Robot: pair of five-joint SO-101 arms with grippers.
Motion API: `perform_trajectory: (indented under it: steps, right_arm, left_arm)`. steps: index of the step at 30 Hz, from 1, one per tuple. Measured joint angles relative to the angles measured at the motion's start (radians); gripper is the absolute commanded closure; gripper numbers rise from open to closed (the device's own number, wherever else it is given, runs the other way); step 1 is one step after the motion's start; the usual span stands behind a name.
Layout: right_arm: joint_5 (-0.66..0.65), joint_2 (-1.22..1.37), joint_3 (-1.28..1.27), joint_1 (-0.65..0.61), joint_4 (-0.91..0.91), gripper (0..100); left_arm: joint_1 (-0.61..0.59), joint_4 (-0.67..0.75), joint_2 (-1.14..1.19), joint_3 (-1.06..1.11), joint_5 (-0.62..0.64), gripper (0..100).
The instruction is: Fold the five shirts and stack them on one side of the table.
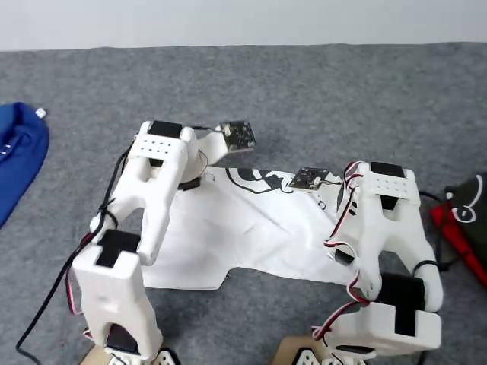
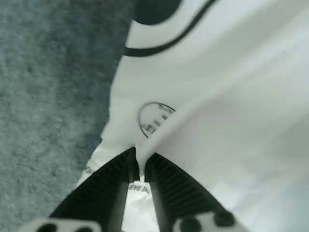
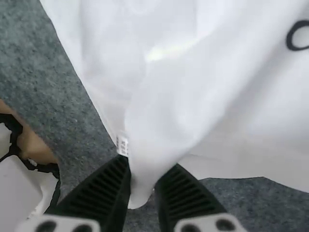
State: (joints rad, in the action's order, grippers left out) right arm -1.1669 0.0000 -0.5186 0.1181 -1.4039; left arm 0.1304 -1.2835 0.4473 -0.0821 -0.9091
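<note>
A white shirt [image 1: 259,236] with black print lies spread and partly lifted in the middle of the grey table [image 1: 304,91]. My left arm [image 1: 156,190] stands over its far left part. In the left wrist view my left gripper [image 2: 140,162] is shut on a raised fold of the white shirt [image 2: 231,96], beside a round printed label [image 2: 154,118]. My right arm [image 1: 384,220] stands over the shirt's right side. There my right gripper [image 3: 142,176] is shut on a bunched edge of the white shirt [image 3: 203,96], which hangs from it just above the table.
A blue shirt [image 1: 19,152] lies bunched at the table's left edge. Dark and red cloth [image 1: 464,217] sits at the right edge. The far half of the table is bare grey felt. A brown base with black cable [image 3: 21,142] lies close to my right gripper.
</note>
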Motion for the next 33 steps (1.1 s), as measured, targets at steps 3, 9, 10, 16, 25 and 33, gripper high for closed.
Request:
perform_trajectory:
  steps: [3, 9, 10, 16, 25, 33]
  right_arm:
    - [0.000, 0.000, 0.000, 0.000, 0.000, 98.7]
    - [0.000, 0.000, 0.000, 0.000, 0.000, 98.7]
    - [0.000, 0.000, 0.000, 0.000, 0.000, 98.7]
    - [0.000, 0.000, 0.000, 0.000, 0.000, 98.7]
    - [0.000, 0.000, -0.002, 0.000, 0.000, 98.7]
    - [0.000, 0.003, -0.021, 0.000, 0.003, 98.7]
  left_arm:
    - [0.000, -0.002, 0.057, -0.078, 0.026, 98]
    - [0.000, -0.137, 0.069, -0.219, 0.032, 85]
    - [0.000, -0.153, 0.069, -0.241, 0.032, 85]
    - [0.000, -0.301, 0.069, -0.377, 0.034, 85]
    - [-0.049, -0.437, 0.069, -0.374, 0.011, 87]
    - [-0.055, -0.393, 0.069, -0.245, -0.021, 87]
